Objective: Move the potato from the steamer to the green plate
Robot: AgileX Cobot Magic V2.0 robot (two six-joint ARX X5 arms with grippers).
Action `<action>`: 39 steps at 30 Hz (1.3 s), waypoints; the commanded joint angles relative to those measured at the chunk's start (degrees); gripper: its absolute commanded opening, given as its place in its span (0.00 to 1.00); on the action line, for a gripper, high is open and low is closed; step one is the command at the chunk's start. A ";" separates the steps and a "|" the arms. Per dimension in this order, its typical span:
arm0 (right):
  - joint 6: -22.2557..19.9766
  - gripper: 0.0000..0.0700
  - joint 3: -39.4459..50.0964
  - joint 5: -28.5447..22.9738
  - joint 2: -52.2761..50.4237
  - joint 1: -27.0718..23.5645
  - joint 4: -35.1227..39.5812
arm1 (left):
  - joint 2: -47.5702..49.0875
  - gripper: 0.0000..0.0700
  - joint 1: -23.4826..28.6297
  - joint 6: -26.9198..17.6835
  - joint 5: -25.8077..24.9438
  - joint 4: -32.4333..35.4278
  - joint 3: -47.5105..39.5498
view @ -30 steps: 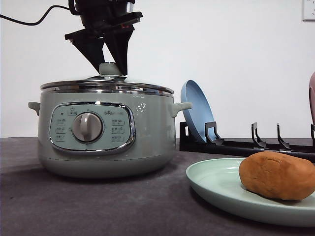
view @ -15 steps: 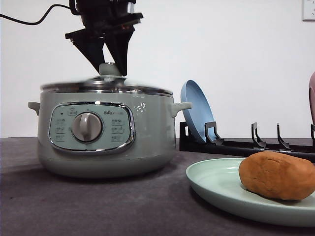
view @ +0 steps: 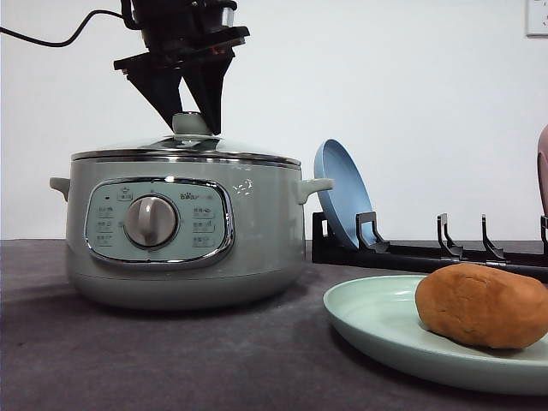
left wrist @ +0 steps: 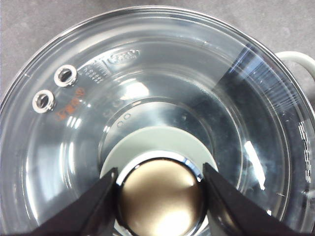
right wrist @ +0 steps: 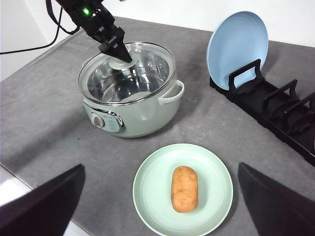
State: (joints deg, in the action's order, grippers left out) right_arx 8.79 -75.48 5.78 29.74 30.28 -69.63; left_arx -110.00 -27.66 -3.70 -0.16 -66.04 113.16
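The potato lies on the green plate, toward the front right of the table. Left of it stands the steamer, with its glass lid resting on the rim. My left gripper reaches down from above. Its fingers press both sides of the lid knob. Through the glass the pot looks empty. My right gripper hangs high over the plate, open and holding nothing.
A blue plate stands upright in a black dish rack behind the green plate. A black cable trails from the left arm. Bare grey tabletop lies in front of the steamer.
The lid has sunk slightly and now sits level on the steamer's rim, with the left gripper still on its knob. The potato and plate have not moved.
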 commanded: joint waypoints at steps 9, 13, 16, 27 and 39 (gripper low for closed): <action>-0.65 0.90 -1.09 -0.26 0.13 0.33 0.52 | -0.86 0.98 -0.06 1.68 1.03 1.31 1.33; -0.65 0.90 -1.09 -0.26 0.13 0.33 0.52 | 1.73 1.00 -0.04 1.74 1.03 1.07 1.33; -0.65 0.90 -1.09 -0.26 0.13 0.33 0.52 | 4.38 1.00 -0.07 1.79 1.03 0.11 1.33; -0.67 0.90 -1.09 -0.26 0.13 0.33 0.52 | 16.03 1.00 -0.07 1.79 1.01 -5.25 1.31; -0.72 0.90 -1.09 -0.26 0.13 0.33 0.52 | 29.11 1.00 -0.30 2.22 -6.86 -5.01 -3.00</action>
State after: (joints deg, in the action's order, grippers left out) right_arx 8.78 -75.48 5.76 29.74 30.28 -69.63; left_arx -81.57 -27.59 -1.97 -6.69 -71.67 109.98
